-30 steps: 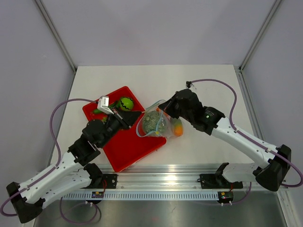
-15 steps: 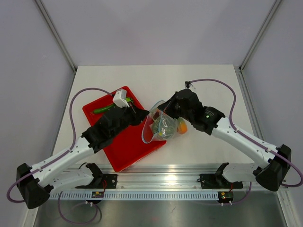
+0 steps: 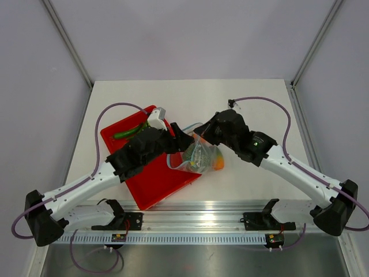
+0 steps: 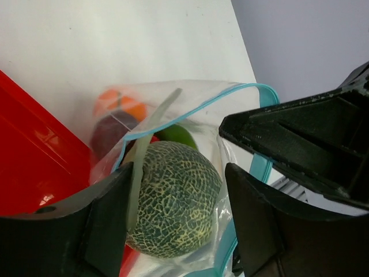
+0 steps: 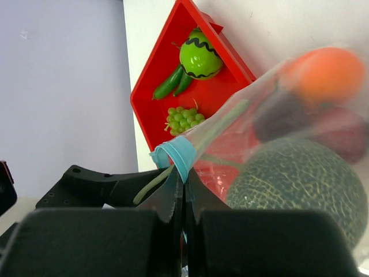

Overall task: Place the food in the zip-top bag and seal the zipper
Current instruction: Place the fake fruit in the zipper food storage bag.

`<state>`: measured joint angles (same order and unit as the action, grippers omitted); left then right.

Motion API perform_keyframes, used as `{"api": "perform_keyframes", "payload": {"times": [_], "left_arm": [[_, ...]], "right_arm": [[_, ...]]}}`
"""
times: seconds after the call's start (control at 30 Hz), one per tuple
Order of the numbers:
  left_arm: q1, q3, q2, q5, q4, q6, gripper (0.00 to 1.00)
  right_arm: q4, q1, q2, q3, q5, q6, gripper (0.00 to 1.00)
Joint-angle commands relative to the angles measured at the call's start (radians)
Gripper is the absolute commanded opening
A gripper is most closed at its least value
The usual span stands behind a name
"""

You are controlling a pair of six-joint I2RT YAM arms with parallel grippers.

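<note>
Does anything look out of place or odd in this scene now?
Nothing is spilled or damaged. A green grape bunch, a green cucumber and a green round fruit lie on the flat red tray, outside the clear plastic bag.

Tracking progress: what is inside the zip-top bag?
The zip-top bag holds a netted melon, an orange fruit, a purple fruit and a green item behind the melon. Anything under it is hidden.

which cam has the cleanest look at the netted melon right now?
Left wrist: the melon fills the centre, netting sharp, at the zip-top bag mouth. Right wrist shows it through the plastic, lower part hidden. Top external gives only a small greenish blob in the bag.
</note>
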<state>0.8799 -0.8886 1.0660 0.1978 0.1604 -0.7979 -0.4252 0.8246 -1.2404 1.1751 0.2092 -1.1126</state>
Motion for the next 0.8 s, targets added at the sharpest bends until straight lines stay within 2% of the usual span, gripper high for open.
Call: {"api": "perform_keyframes", "payload": {"times": [0.0,0.1,0.13,0.2,0.27,0.33,0.37,0.4,0.47,0.5,0.63,0.77], "left_arm": [[0.005,-0.084,-0.077,-0.072,0.033,0.048,0.69],[0.005,-0.113,-0.119,-0.150,0.111,0.052,0.60],[0.007,-0.115,-0.156,-0.155,0.145,0.046,0.48],[0.005,-0.105,-0.198,-0.143,0.172,0.040,0.44],[0.005,-0.090,-0.254,-0.094,0.226,0.034,0.43],[0.005,-0.073,-0.282,-0.051,0.278,0.023,0.45],[0.005,-0.050,-0.300,-0.023,0.286,0.022,0.56],[0.004,-0.043,-0.299,-0.014,0.297,0.022,0.62],[0.005,-0.026,-0.273,-0.012,0.326,0.019,0.73],[0.004,-0.020,-0.261,-0.015,0.329,0.017,0.74],[0.005,0.030,-0.219,-0.024,0.309,-0.017,0.76],[0.005,0.066,-0.207,0.034,0.309,-0.035,0.70]], "right_arm": [[0.045,0.008,0.064,-0.003,0.053,-0.016,0.00],[0.043,0.008,0.068,-0.002,0.055,-0.015,0.00],[0.042,0.008,0.068,-0.002,0.055,-0.012,0.00],[0.043,0.008,0.070,-0.002,0.058,-0.013,0.00],[0.043,0.008,0.071,-0.005,0.058,-0.015,0.00],[0.043,0.008,0.075,-0.008,0.055,-0.015,0.00],[0.045,0.008,0.075,-0.012,0.056,-0.016,0.00],[0.046,0.008,0.076,-0.017,0.055,-0.016,0.00],[0.048,0.008,0.081,-0.017,0.056,-0.018,0.00],[0.048,0.008,0.082,-0.018,0.058,-0.018,0.00],[0.040,0.008,0.087,-0.012,0.058,-0.015,0.00],[0.025,0.008,0.102,-0.017,0.067,-0.015,0.00]]}}
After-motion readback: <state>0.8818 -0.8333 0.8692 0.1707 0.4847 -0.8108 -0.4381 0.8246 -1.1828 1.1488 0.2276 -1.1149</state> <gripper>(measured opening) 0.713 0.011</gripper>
